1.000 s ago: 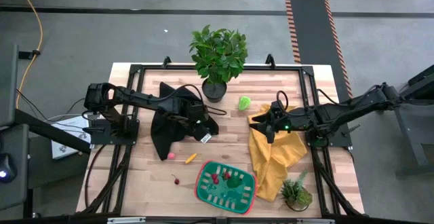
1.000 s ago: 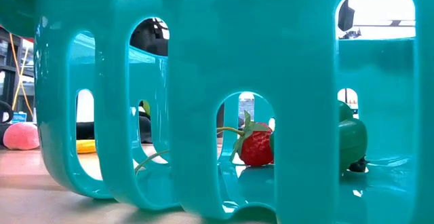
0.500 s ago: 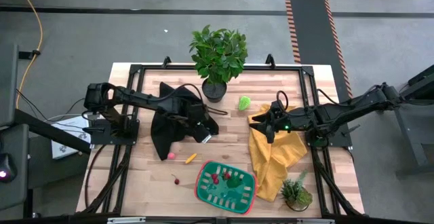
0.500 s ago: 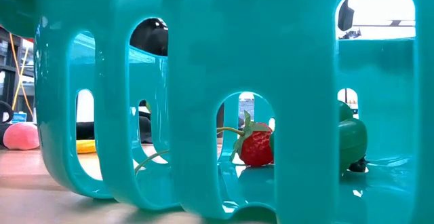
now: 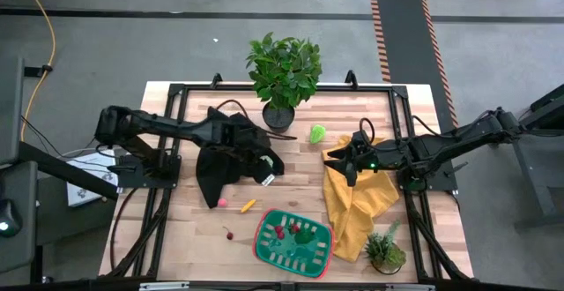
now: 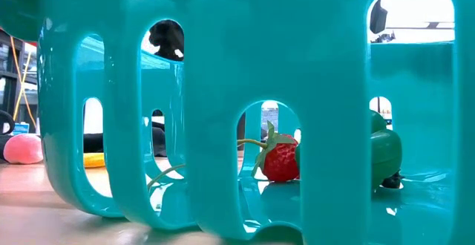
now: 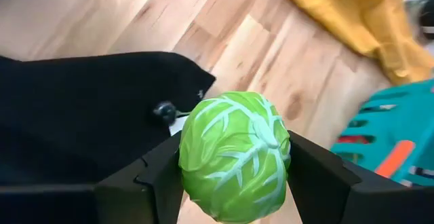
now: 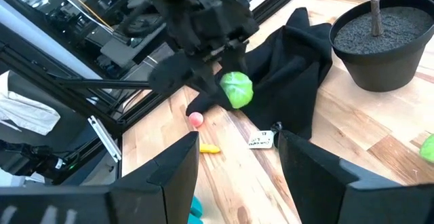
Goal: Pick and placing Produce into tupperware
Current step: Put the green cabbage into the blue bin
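The left gripper point(image 7: 234, 176) is clamped on a cabbage point(image 7: 234, 157), a lime-green toy ball with pale moulded veins, taken across its widest part with one finger on each flank. From the right wrist view the cabbage point(image 8: 236, 89) hangs clear above the black cloth point(image 8: 285, 81), off the bench point(image 5: 176, 229), well short of the tupperware point(image 5: 294, 238). It looks like a hard, hollow plastic toy: light, stiff, with a glossy skin that probably slips a little. Being round, it can roll out of a pinch that sits off its middle, so the hold across the equator looks like the right one; nothing about it seems fragile. The tupperware sits at the near edge of the bench, its slotted wall point(image 6: 223, 126) filling the low view, with a strawberry point(image 6: 280, 160) and a dark green piece point(image 6: 386, 150) already inside. It is a shallow, rigid tray, so a ball let go from height may bounce or roll over the rim; a low release over the base seems safer. Loose on the bench lie a pink piece point(image 5: 223, 203), a small yellow piece point(image 5: 248, 205), a cherry point(image 5: 229, 234) and another green ball point(image 5: 317, 133) near the plant pot point(image 5: 278, 117). The right gripper point(image 8: 234, 166) rests above the yellow cloth point(image 5: 357, 203), its jaws apart and empty.
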